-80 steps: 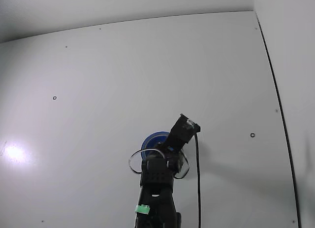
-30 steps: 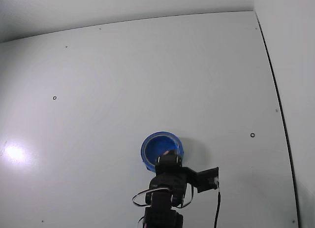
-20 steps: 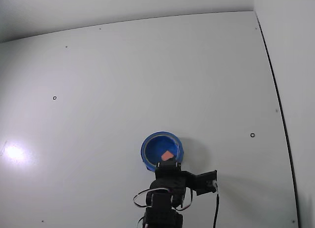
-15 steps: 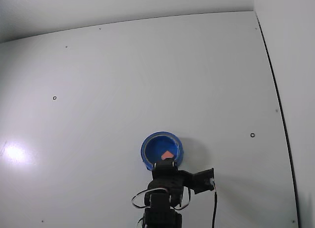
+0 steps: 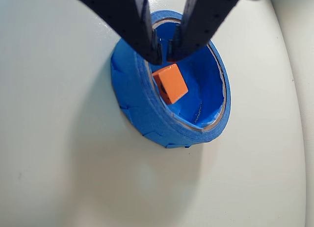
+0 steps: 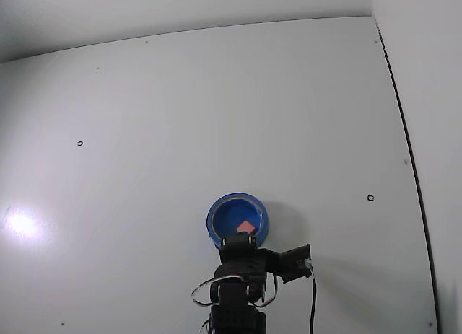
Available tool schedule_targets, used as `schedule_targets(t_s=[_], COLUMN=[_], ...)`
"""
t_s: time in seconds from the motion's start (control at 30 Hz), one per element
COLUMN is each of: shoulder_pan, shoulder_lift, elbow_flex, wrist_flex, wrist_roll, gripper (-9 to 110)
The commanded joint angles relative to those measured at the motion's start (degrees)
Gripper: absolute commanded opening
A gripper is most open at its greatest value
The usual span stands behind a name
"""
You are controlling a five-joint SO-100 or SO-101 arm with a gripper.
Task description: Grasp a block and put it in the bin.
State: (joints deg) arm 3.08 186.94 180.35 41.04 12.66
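The block (image 5: 170,83) is a small orange-red cube lying tilted inside the bin (image 5: 135,102), a round bright blue container with a thick rim. In the fixed view the block (image 6: 247,226) shows as a pink square inside the bin (image 6: 216,220). My gripper (image 5: 165,55) hangs just above the bin's near side, above the block and not touching it. Its two dark fingers (image 5: 142,26) come together at the tips with only a sliver of a gap and hold nothing. In the fixed view the gripper (image 6: 242,239) is at the bin's near rim.
The bin stands on a plain white table (image 6: 180,117) with a few small dark marks. The table's right edge (image 6: 404,132) runs along a white wall. A black cable (image 6: 312,298) hangs beside the arm at the bottom.
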Motion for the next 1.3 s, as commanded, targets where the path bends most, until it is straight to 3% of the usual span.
schedule_targets(t_s=[0.0, 1.27], shoulder_pan=[-0.3, -0.1], shoulder_lift=[0.0, 0.4], elbow_flex=[0.4, 0.7], wrist_flex=[-0.4, -0.4], wrist_roll=[0.4, 0.3], gripper=[0, 0])
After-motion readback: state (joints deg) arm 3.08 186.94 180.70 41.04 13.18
